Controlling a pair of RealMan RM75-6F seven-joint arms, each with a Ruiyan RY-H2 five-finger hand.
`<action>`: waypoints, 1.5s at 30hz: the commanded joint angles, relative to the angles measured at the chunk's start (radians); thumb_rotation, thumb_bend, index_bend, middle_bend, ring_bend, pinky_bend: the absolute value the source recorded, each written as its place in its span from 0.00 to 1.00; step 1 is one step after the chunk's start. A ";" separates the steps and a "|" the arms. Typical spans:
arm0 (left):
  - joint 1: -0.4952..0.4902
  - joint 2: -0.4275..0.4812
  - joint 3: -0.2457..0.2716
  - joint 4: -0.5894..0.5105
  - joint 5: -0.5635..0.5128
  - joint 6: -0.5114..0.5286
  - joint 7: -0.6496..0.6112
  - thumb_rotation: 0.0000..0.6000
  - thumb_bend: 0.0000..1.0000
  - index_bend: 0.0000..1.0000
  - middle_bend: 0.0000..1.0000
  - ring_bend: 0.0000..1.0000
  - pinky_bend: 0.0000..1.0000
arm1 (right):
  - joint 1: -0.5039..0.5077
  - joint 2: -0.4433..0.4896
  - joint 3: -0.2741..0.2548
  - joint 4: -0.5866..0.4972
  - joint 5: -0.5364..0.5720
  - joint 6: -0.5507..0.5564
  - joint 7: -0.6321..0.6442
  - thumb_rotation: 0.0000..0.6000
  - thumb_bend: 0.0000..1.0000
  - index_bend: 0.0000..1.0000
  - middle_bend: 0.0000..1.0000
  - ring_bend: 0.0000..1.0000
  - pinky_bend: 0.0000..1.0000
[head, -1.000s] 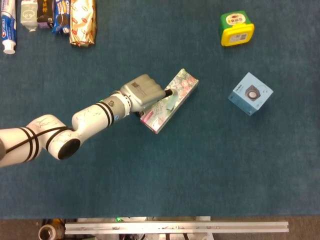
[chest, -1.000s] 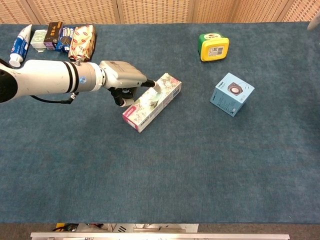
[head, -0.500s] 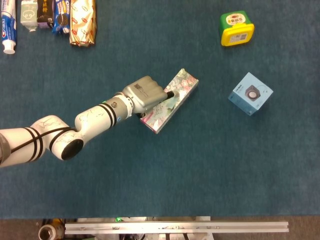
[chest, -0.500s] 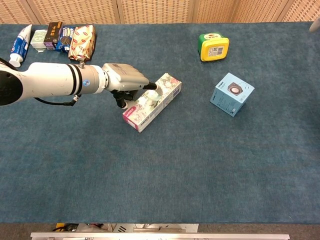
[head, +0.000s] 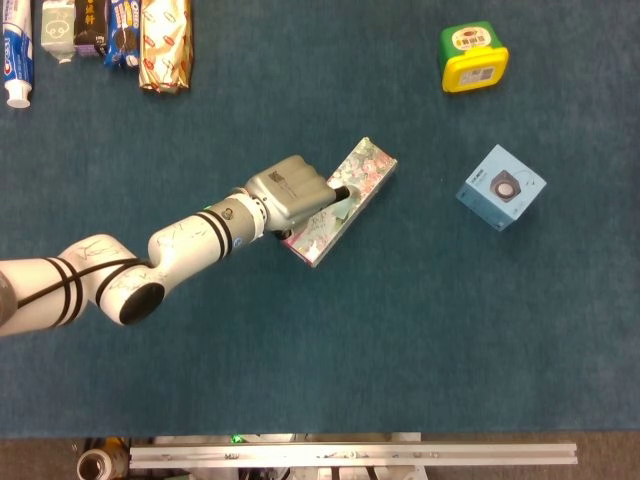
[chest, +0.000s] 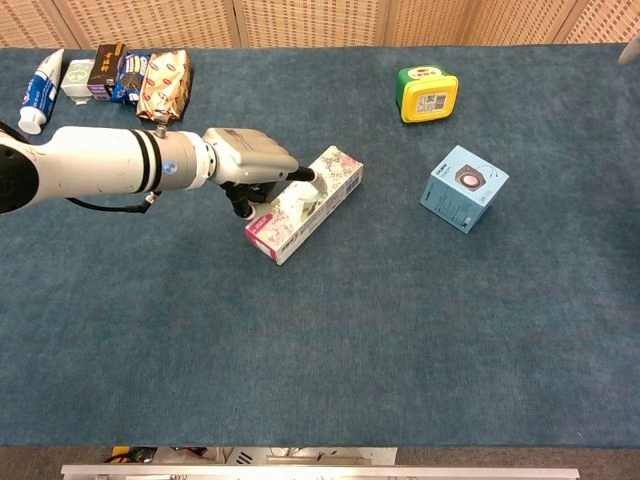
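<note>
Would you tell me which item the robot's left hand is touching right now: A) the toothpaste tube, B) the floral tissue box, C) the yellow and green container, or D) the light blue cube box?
B: the left hand rests on the floral tissue box, fingers over its top.

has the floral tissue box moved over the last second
No. The floral tissue box lies at the same angle and spot, equally far from the blue cube box, with the left hand on it.
</note>
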 joint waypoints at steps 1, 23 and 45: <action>-0.002 -0.003 0.003 0.003 -0.004 0.001 0.005 1.00 0.80 0.09 0.97 1.00 0.94 | -0.001 0.001 0.001 -0.001 0.001 0.001 0.001 1.00 0.70 0.42 0.92 1.00 1.00; -0.011 0.001 0.025 0.018 -0.050 0.012 0.039 1.00 0.80 0.10 0.97 1.00 0.94 | -0.006 -0.005 0.001 0.011 0.000 -0.004 0.013 1.00 0.70 0.42 0.92 1.00 1.00; -0.007 -0.015 0.017 0.023 -0.054 0.027 0.035 1.00 0.80 0.10 0.97 1.00 0.94 | -0.008 -0.010 0.006 0.004 -0.001 0.005 0.007 1.00 0.70 0.42 0.92 1.00 1.00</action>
